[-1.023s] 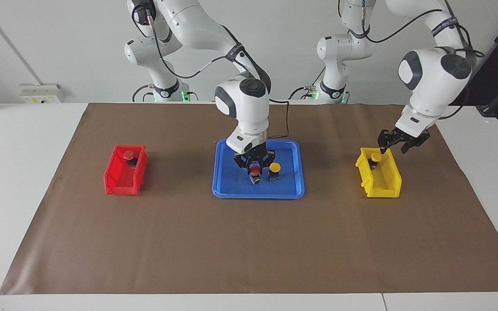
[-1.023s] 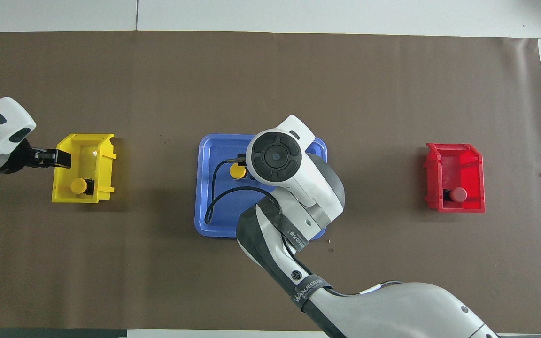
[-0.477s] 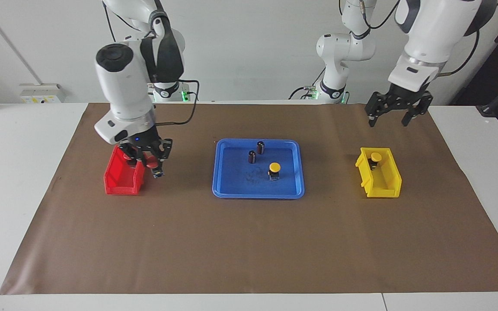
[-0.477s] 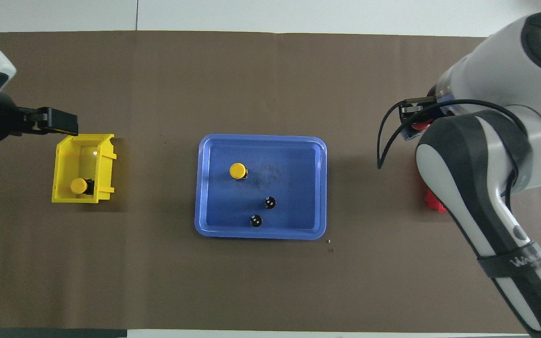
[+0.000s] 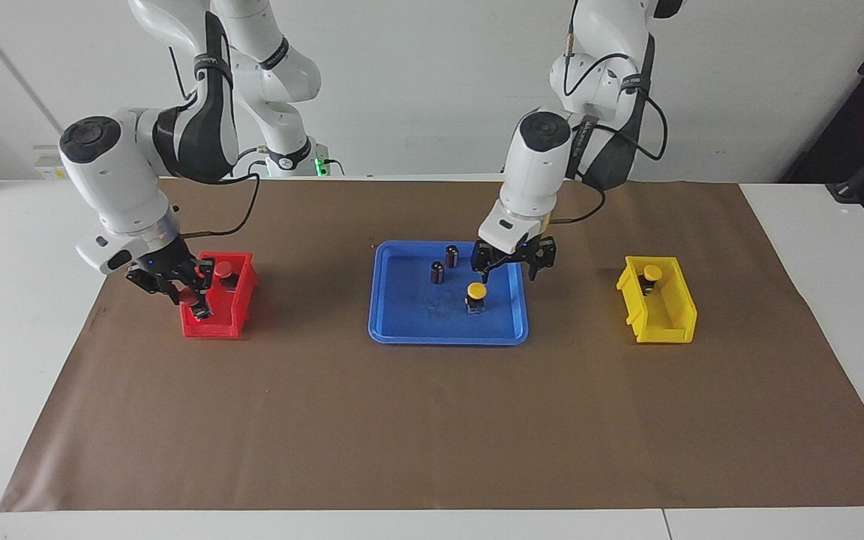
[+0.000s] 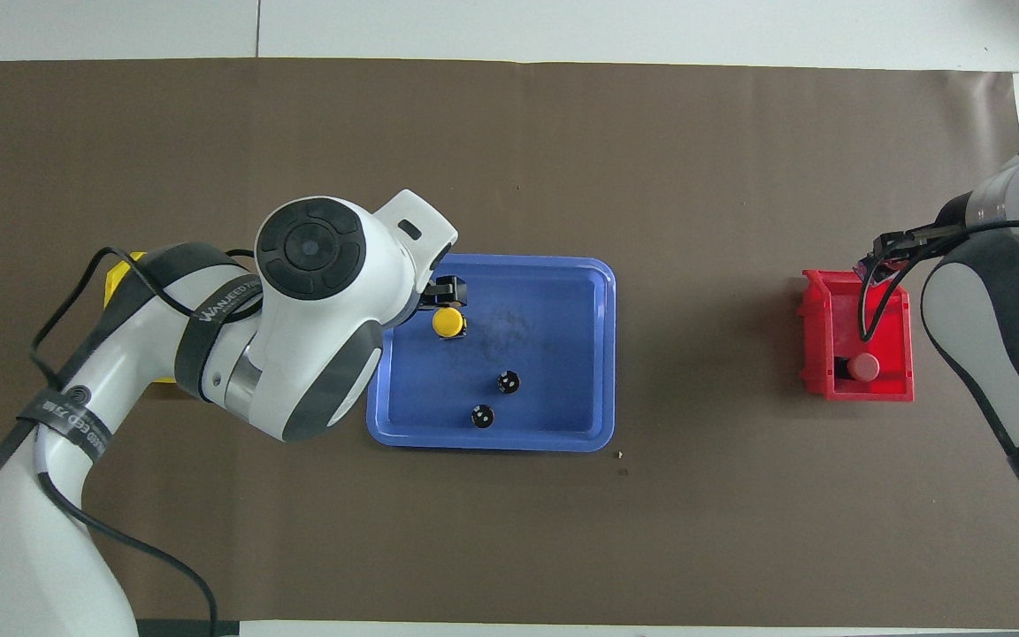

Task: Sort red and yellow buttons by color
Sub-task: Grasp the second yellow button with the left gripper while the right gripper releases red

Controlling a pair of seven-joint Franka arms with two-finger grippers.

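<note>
My right gripper [image 5: 190, 294] is shut on a red button [image 5: 193, 303] and holds it over the red bin [image 5: 211, 327], at the bin's end farther from the robots. A second red button [image 5: 223, 268] sits in that bin and also shows in the overhead view [image 6: 863, 365]. My left gripper [image 5: 508, 271] is open just above the blue tray [image 5: 447, 337], over a spot beside the yellow button [image 5: 476, 291] that stands there. Another yellow button [image 5: 652, 272] sits in the yellow bin [image 5: 664, 330]. In the overhead view the left arm hides most of that bin.
Two small dark cylinders with silvery tops [image 5: 451, 256] [image 5: 437, 271] stand in the tray, nearer to the robots than the yellow button. A brown mat [image 5: 432, 420] covers the table under the tray and both bins.
My right gripper carried the red button from the tray to the red bin and still holds it above the bin. My left gripper swung from the yellow bin to just above the tray's yellow button.
</note>
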